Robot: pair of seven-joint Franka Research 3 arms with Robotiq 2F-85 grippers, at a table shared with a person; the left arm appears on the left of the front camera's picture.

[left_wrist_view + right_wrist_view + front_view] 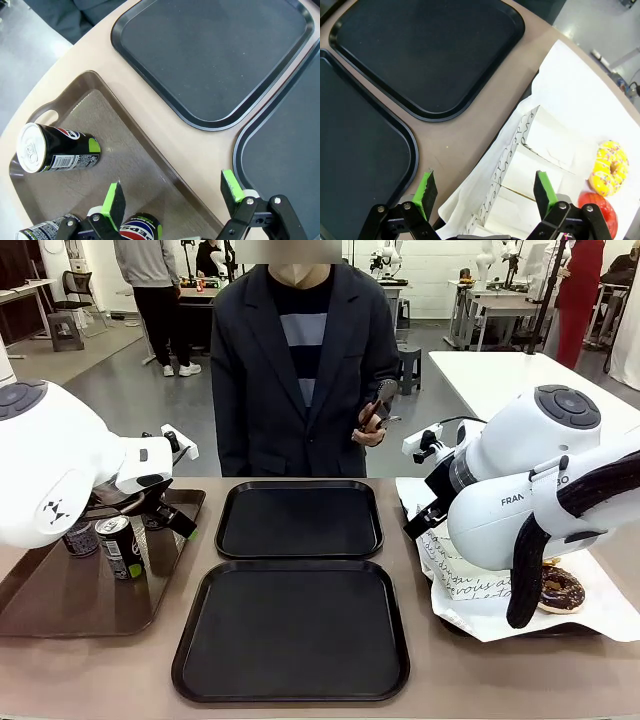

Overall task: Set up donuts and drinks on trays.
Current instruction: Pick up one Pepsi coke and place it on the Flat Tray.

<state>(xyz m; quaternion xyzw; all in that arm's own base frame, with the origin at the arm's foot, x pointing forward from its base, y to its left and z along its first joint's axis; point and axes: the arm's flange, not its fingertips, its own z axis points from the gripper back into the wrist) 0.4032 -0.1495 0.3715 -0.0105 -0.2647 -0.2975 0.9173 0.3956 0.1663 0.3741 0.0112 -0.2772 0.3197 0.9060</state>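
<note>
Left wrist view: left gripper (172, 189) is wide open and empty above the brown tray (117, 150), nearest can (141, 226) below it, off toward one finger (114, 200). We'd centre the jaws on that can (a second can (42, 232) sits close beside it) and drop straight. Our right gripper (485, 182) is open too, empty, over the paper sleeves (540, 150); both black trays (298, 520) hold nothing.

Left arm (50, 470) and right arm (530, 490): glossy white rounded shells with grey round joint caps (567, 405). There is a small black logo (52, 508) on the left one, black "FRAN" lettering (520, 498) on the right one, and a thick black cable (528, 575) running over it. Left gripper (172, 192) and right gripper (485, 186): black linkages, silver screws (249, 201), bright green pads (111, 199). Person (300, 370) wears a dark blazer over a dark top with a grey chest stripe.
</note>
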